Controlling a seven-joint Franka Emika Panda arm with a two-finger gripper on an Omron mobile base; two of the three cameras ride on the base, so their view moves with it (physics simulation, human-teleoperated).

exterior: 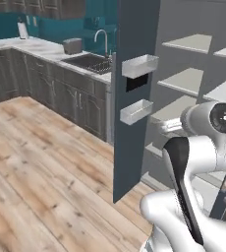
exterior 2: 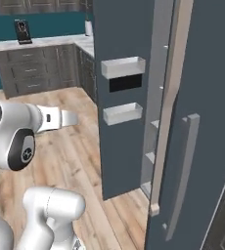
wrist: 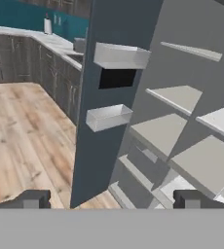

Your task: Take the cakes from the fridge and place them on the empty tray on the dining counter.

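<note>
Currently: tall slate blue-grey fridge point(exterior: 134, 98) — door swung open, two clear door bins point(wrist: 109, 116), pale grey shelves point(wrist: 177, 97), hand point(wrist: 111, 199) open, empty — wood-plank floor point(exterior: 36, 172) below.

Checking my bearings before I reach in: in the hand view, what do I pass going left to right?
Grey cabinets under the marbled counter → wood floor → open fridge door with its two clear bins → pale fridge shelves.
</note>
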